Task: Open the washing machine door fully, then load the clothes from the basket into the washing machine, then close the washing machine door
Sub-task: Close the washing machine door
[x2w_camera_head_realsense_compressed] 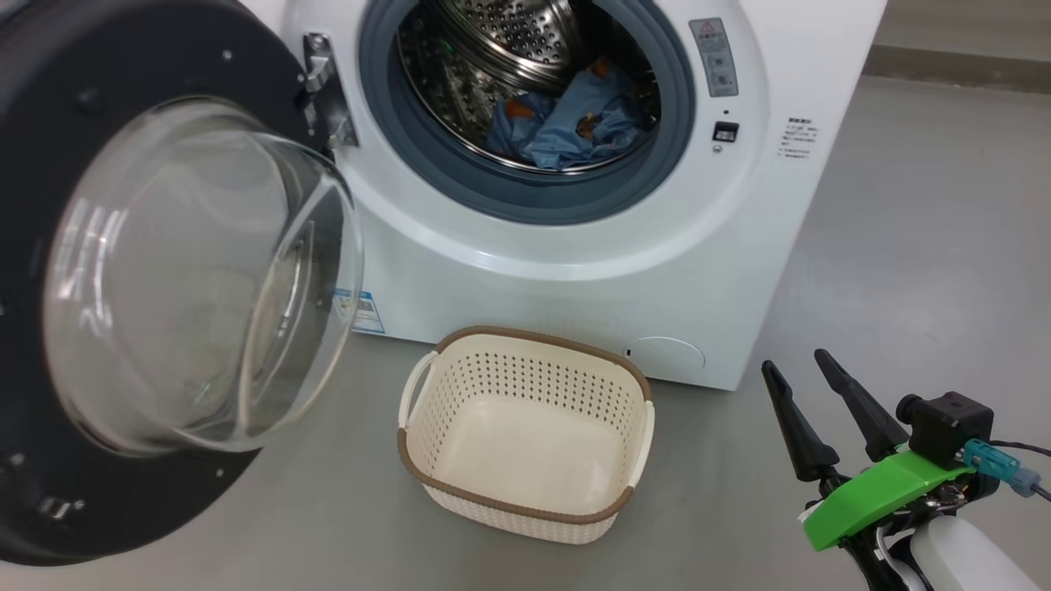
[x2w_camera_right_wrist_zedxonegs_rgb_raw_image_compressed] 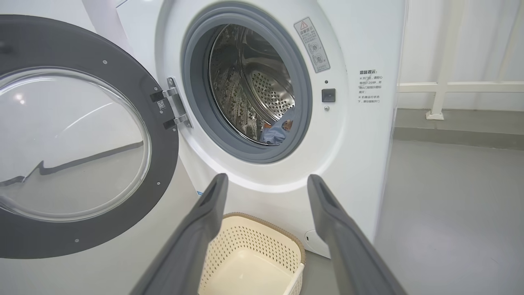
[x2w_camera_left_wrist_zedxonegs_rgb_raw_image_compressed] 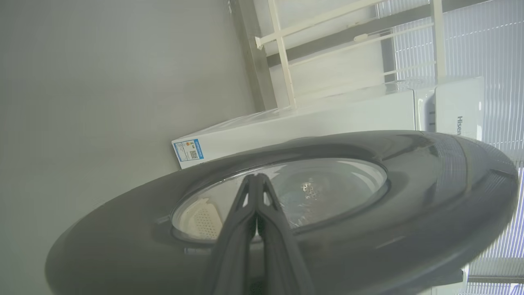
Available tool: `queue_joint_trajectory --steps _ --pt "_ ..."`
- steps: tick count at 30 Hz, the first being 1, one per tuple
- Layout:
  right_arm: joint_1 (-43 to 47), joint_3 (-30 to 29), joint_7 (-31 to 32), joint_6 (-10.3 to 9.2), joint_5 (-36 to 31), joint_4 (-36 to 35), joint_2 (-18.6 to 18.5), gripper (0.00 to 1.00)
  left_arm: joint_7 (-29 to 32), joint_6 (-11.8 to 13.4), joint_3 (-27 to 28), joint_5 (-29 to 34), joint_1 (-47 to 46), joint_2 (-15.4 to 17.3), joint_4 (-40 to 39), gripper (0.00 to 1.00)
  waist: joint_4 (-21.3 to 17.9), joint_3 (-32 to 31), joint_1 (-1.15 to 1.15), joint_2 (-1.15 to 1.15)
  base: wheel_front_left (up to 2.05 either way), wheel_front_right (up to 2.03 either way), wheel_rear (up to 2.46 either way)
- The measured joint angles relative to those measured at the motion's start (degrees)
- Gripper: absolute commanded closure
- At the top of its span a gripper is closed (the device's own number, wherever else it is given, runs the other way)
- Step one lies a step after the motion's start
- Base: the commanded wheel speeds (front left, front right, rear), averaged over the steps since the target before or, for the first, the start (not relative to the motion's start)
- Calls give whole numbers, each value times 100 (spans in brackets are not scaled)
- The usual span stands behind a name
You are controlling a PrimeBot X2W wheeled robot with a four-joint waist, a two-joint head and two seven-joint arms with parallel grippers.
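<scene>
The washing machine door stands swung open at the left, its glass bowl facing me. The washing machine shows its open drum, and the light blue clothes lie inside it. The basket sits on the floor in front with nothing in it. My right gripper hangs open at the lower right, to the right of the basket, holding nothing. Its fingers frame the basket and the drum's clothes. My left gripper is shut, pointing at the outer face of the door; whether it touches is unclear.
Grey floor spreads out to the right of the machine. A white railing runs along the wall behind it. A blue label marks the machine's lower front corner.
</scene>
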Motion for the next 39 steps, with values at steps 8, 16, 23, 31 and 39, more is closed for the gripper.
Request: queue_joint_trajectory --steps 8,16,23,31,39 --pt "2 -30 -7 0 35 12 187 0 1005 38 -191 -290 444 -283 -865 100 135 -181 0 0 0 0 0" --pt "140 -101 -7 0 35 -23 367 0 1746 584 -374 -533 1123 -637 -2341 100 88 -269 0 0 0 0 0" --pt "140 -224 -8 0 33 -81 434 0 2121 1216 -671 -606 1894 -1040 -4121 100 -138 -280 0 0 0 0 0" --pt "140 -238 -8 0 30 -91 514 0 2119 1681 -780 -670 2280 -1477 -5246 100 -520 -280 0 0 0 0 0" --pt "140 -236 -8 0 -3 -108 514 0 1953 1777 -920 -656 2460 -1753 -5795 100 -1057 -266 0 0 0 0 0"
